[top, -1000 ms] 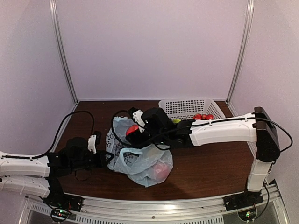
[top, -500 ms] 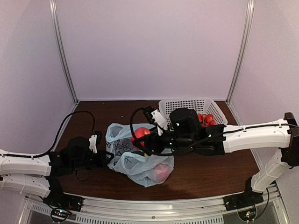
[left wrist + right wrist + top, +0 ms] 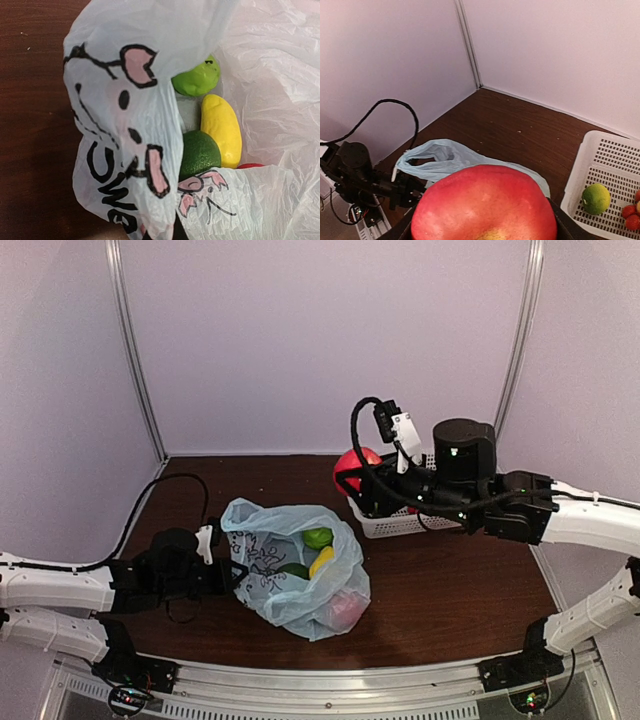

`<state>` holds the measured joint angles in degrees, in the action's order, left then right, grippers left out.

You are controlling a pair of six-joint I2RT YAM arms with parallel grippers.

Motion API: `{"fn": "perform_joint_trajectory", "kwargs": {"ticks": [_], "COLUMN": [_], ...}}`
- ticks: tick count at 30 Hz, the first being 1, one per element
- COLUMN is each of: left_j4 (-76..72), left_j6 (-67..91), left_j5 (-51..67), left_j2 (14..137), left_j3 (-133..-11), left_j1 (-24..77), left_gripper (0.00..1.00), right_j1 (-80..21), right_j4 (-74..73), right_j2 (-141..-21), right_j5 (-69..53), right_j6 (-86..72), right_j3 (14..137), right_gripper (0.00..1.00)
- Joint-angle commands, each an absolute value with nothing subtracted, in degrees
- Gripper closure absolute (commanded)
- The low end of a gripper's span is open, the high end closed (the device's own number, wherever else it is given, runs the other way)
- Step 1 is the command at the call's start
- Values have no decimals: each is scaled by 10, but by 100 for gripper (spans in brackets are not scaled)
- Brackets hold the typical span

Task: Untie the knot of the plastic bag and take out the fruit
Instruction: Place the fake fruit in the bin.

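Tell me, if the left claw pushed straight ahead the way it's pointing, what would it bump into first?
The plastic bag: the left gripper is pinching its edge, so the film is right in front. Further on it would probably meet the dark green fruit and the yellow fruit inside, though depth is hard to judge.

walls [image 3: 320, 340]: plain pale lilac; corner posts [image 3: 135, 350]: metal; table [image 3: 450, 585]: dark wood

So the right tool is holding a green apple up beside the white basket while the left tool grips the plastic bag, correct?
Not quite. The apple in the right tool is red, not green, as the right wrist view shows plainly. The rest holds: it is up beside the white basket, and the left tool grips the plastic bag.
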<state>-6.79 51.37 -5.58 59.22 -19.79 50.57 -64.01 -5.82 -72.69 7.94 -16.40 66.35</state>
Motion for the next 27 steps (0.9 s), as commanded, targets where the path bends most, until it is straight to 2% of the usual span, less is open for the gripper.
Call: {"fn": "perform_joint_trajectory", "kwargs": {"ticks": [1, 13, 27], "left_j4": [-76, -48, -34], "left_j6": [515, 528, 533], "left_j5": [-55, -63, -63], "left_j2": [596, 563, 546], "left_j3": [-218, -215, -209], "left_j1": [502, 502, 501], "left_gripper": [100, 100, 100], "right_j1": [-571, -363, -300], "right_j4": [-168, -187, -168], "right_j2": [-728, -860, -996], "right_j5": [142, 58, 35], "right_j6": [-146, -124, -122], "right_j3": [675, 694, 718], "right_gripper": [46, 46, 46]}}
